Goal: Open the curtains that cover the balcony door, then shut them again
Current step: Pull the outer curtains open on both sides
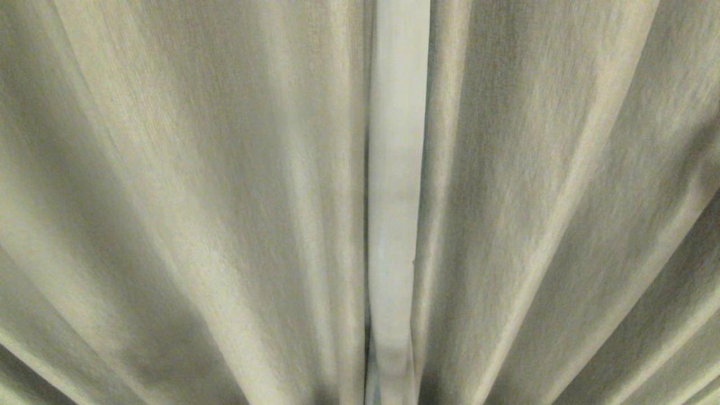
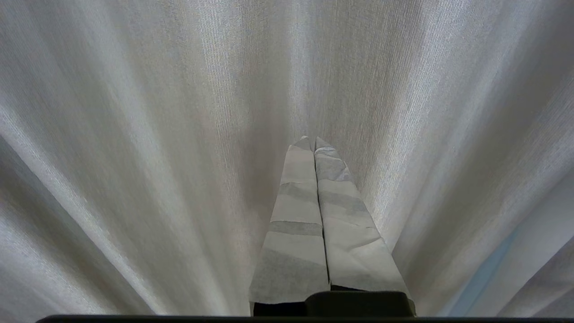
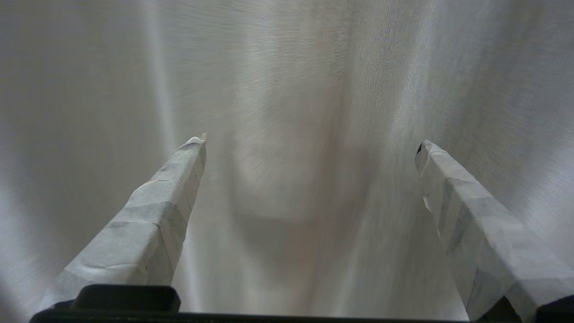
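Beige curtains (image 1: 185, 214) filled the room ahead, drawn; left end effector (image 2: 312, 140) pressed together, right end effector (image 3: 311, 144) spread wide near the fabric.

The right gripper (image 3: 311, 142) points at the curtains (image 3: 287, 80), its two tape-wrapped fingers (image 3: 152, 224) spread wide with nothing between them. Pale woven fabric in soft vertical folds fills the whole view behind the fingers, with a darker fold showing in the gap between them. Whether the fingertips touch the cloth cannot be told.
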### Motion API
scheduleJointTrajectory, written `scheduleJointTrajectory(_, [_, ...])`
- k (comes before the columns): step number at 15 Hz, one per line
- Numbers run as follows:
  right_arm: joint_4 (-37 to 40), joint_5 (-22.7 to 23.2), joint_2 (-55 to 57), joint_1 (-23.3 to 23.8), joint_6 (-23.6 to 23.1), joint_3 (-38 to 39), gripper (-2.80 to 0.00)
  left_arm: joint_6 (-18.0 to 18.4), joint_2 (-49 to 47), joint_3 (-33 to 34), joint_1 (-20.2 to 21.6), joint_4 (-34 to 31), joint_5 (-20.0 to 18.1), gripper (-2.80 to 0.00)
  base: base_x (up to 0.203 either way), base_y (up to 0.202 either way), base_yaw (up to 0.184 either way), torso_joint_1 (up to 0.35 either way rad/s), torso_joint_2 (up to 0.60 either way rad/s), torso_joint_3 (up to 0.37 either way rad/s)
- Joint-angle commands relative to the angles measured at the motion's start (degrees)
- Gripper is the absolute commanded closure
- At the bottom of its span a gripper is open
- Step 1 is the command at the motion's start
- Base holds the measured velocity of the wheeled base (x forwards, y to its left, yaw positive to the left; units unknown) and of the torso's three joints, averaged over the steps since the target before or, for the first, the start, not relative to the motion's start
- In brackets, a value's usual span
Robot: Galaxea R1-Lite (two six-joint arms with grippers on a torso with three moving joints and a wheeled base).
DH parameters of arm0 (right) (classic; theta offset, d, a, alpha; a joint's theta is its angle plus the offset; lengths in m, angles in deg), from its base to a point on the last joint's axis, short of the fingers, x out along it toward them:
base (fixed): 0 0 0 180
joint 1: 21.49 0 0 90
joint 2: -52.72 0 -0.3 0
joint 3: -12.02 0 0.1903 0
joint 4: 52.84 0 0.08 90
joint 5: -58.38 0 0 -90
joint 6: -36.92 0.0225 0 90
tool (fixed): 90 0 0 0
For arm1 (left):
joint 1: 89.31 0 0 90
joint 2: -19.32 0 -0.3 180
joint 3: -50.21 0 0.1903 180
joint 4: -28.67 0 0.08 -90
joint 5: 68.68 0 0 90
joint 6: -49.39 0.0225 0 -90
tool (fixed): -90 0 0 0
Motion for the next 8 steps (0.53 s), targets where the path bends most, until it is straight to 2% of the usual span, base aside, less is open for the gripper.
scheduleJointTrajectory(1, [-2.06,0.21,8.05,0.06,1.51,-2.85,-2.8,0.0,0.02,0.0,0.01,0.01,0.01,0.0,0.0,0.0,0.0,0.0,0.0,0.0])
scheduleJointTrajectory(5, [-3.02,0.5,17.72,-0.65,6.77,-9.96,-2.8,0.05,0.02,0.0,0.01,0.01,0.01,0.0,0.0,0.0,0.0,0.0,0.0,0.0])
scheduleJointTrajectory(8, [-3.11,0.62,22.92,-3.33,9.3,-15.63,-2.8,-0.04,0.02,0.0,0.01,0.01,0.01,0.0,0.0,0.0,0.0,0.0,0.0,0.0])
